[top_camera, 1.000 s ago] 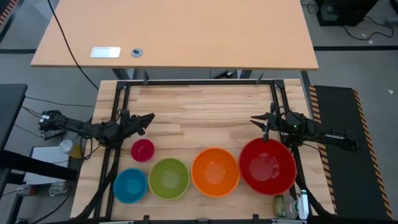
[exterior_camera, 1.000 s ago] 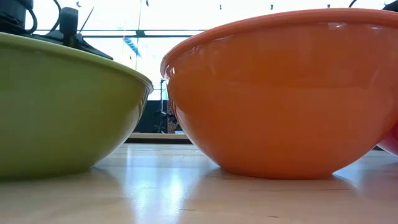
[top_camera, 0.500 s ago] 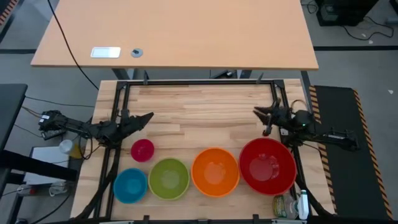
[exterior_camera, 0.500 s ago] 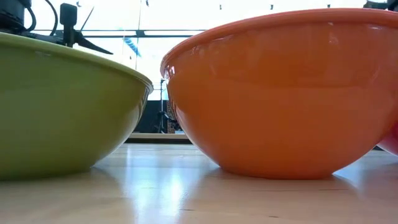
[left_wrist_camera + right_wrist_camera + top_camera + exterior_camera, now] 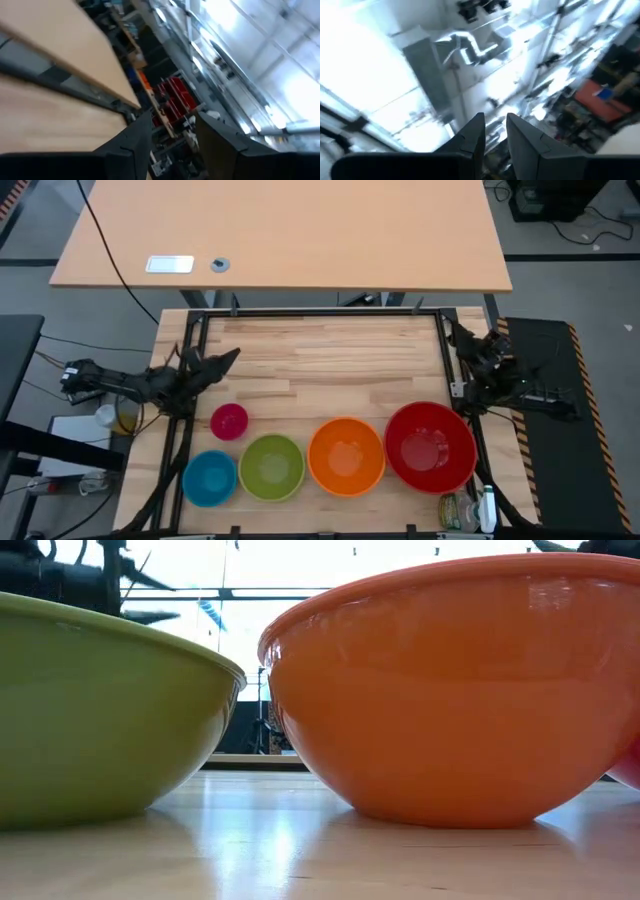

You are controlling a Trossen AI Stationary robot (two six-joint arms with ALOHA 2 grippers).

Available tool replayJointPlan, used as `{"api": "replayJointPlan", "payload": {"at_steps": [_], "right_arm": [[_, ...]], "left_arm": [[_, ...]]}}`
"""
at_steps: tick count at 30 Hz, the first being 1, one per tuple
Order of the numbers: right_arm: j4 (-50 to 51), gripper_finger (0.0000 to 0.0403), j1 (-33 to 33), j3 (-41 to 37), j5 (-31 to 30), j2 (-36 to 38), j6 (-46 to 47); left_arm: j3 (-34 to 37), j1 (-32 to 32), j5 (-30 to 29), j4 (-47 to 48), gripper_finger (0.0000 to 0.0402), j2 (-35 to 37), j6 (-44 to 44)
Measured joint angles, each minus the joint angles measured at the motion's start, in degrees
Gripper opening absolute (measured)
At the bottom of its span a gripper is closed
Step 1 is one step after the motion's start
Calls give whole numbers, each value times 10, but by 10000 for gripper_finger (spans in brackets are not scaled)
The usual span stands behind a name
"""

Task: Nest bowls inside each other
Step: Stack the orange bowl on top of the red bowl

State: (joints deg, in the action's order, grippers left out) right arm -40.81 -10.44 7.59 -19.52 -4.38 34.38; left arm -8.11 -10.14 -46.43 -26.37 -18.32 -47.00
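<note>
Five bowls rest on their bases on the wooden table near its front edge: blue (image 5: 210, 478), lime green (image 5: 271, 467), orange (image 5: 346, 455) and red (image 5: 431, 446) in a row, with the small pink one (image 5: 229, 421) just behind the blue. None sits inside another. My left gripper (image 5: 225, 358) hangs open above the table, behind the pink bowl, with nothing between its fingers (image 5: 137, 137). My right gripper (image 5: 465, 340) is raised at the table's right edge, behind the red bowl, tipped upward, with a narrow empty gap between its fingers (image 5: 472, 131).
A black metal frame (image 5: 300, 312) borders the table. A can and a bottle (image 5: 468, 510) stand at the front right corner. The far half of the tabletop (image 5: 330, 360) is bare wood. A second desk (image 5: 280, 240) lies beyond.
My right gripper has risen, drawn back from above the red bowl's far rim toward the table's right edge, and rolled and tipped upward. My left gripper has risen a little and tipped up. The bowls have stayed still.
</note>
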Motion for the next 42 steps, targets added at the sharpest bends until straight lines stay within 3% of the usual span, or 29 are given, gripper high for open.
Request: {"api": "replayJointPlan", "payload": {"at_steps": [4,9,22,28,34,42], "right_arm": [[147,85,1,56,50,-54,51],[319,83,11,152,96,-192,80],[678,82,29,461,288,-594,-17],[768,82,67,561,330,-739,-104],[779,86,97,612,326,-839,-206],[802,156,107,639,351,-909,-260]], "left_arm": [[-48,4,22,4,153,-28,74],[-109,4,24,35,153,-92,122],[-259,4,33,254,153,-233,121],[-265,4,33,261,153,-245,118],[-265,4,39,258,153,-244,114],[-265,4,57,258,153,-244,105]]}}
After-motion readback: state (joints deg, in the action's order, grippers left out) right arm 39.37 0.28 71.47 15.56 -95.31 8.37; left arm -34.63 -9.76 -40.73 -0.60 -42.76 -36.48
